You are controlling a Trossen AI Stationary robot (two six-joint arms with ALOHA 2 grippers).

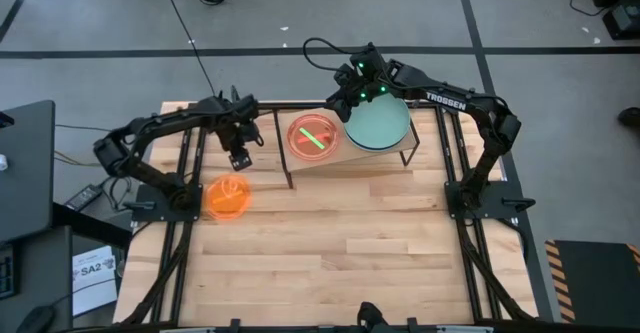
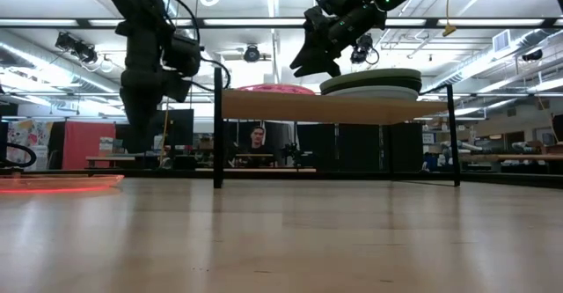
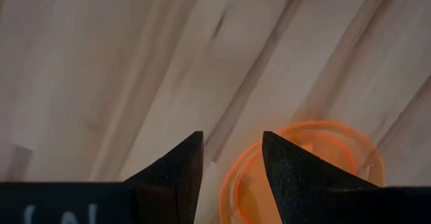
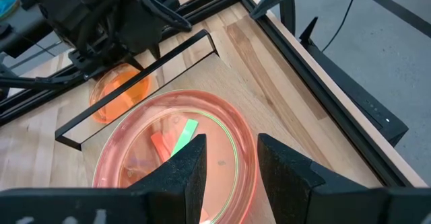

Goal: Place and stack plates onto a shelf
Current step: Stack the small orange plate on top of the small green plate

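The slanted shelf (image 1: 375,159) (image 2: 299,108) carries two stacks. One is of small translucent plates with a pink one on top (image 1: 312,136) (image 4: 175,163). The other is of large plates topped by a mint-green one (image 1: 377,123) (image 2: 369,84). An orange plate (image 1: 228,195) (image 3: 306,173) lies flat on the tabletop left of the shelf. My left gripper (image 1: 241,160) (image 3: 232,138) hangs open above the table, just beyond the orange plate. My right gripper (image 1: 345,101) (image 4: 232,140) is open and hovers over the pink stack's far side, clear of it in the low view (image 2: 305,67).
The slatted wooden tabletop (image 1: 340,243) has free room toward its near edge. The shelf's thin black legs (image 2: 217,126) (image 2: 452,135) stand at its corners. Black frame rails (image 1: 460,173) run along the table's sides. A person (image 2: 256,143) is far behind the table.
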